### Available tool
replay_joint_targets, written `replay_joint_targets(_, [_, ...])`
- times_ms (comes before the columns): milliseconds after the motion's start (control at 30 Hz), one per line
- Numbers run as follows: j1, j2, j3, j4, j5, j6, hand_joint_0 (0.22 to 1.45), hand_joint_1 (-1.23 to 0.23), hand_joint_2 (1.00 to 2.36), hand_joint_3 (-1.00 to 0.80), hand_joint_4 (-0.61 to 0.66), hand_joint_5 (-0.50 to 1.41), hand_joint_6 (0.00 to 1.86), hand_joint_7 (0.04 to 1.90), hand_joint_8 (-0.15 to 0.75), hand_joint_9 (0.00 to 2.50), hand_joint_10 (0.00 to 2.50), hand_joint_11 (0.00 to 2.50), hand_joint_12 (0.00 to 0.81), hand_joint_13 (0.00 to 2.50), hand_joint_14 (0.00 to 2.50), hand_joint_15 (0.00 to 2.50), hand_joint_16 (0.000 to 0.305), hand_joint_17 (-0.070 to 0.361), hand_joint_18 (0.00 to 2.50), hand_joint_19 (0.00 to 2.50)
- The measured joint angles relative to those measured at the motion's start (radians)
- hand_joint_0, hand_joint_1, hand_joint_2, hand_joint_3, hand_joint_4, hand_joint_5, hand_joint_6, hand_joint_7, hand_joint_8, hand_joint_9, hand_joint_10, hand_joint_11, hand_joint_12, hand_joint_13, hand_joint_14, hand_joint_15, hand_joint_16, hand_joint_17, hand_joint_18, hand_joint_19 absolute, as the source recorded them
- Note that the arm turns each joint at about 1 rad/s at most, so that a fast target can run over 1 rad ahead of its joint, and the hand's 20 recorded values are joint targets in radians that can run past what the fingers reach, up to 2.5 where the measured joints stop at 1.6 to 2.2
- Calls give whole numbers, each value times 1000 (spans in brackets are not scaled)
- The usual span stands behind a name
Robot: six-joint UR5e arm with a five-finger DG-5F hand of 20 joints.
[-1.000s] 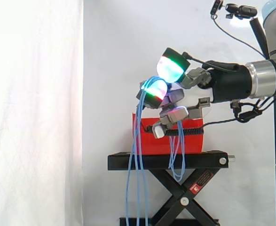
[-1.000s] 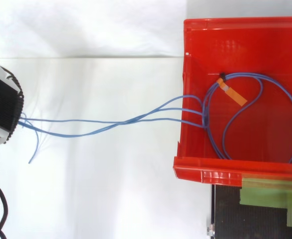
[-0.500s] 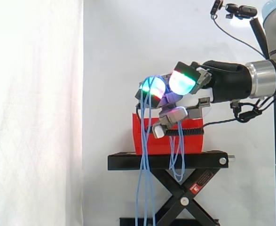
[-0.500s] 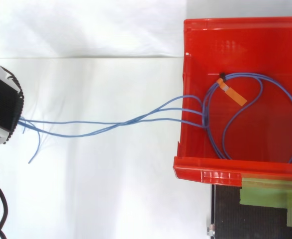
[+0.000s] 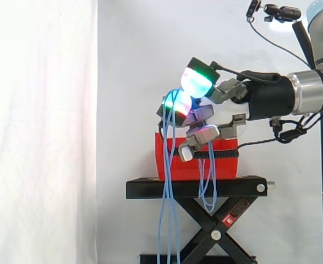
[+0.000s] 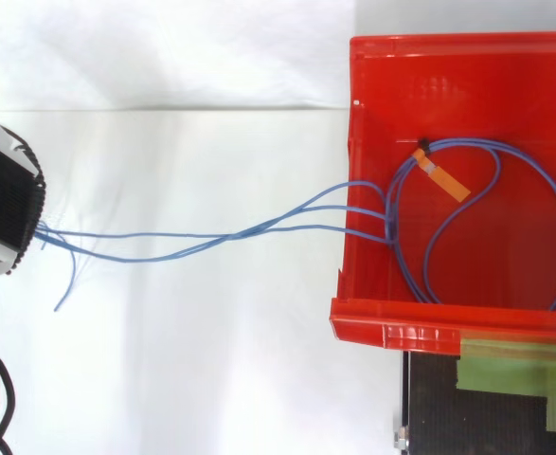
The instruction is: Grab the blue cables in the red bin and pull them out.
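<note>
the hand (image 5: pixel 223 108) sits over the 9 o'clock end of the red bin (image 5: pixel 227 164) in the side view. its fingers (image 5: pixel 178 103) are curled and hook the blue cables (image 5: pixel 169 181). the uppermost pad rests against the lower one with the cables between them, so treat the hold as a pinch. from the hand the strands hang toward 6 o'clock, past the black stand (image 5: pixel 197 188).

in the top view the blue cables (image 6: pixel 221 235) cross the wall of the red bin (image 6: pixel 353 190) toward 9 o'clock. a coil with an orange tag (image 6: pixel 445 178) lies inside, so the pull is judged partly done.

keep the uppermost pad on the strands as you draw. pull steadily toward 9 o'clock. watch for the coil snagging on the wall, as the bin may slide.

the stand top is narrow. the white curtain (image 5: pixel 40 137) leaves open room at 9 o'clock.
</note>
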State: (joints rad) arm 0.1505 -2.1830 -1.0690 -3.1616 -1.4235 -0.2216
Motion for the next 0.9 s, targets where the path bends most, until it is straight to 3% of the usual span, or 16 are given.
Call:
replay_joint_targets(567, [1,0,0,0,0,0,684,-635,1000,-1000,141,462,922,418,265,553,2500,1011,371,1269,11,1355,59,133,796,676])
replay_joint_targets(900, [1,0,0,0,0,0,656,-606,1000,-1000,129,677,710,555,275,637,2500,1076,390,1312,11,1371,60,136,825,679])
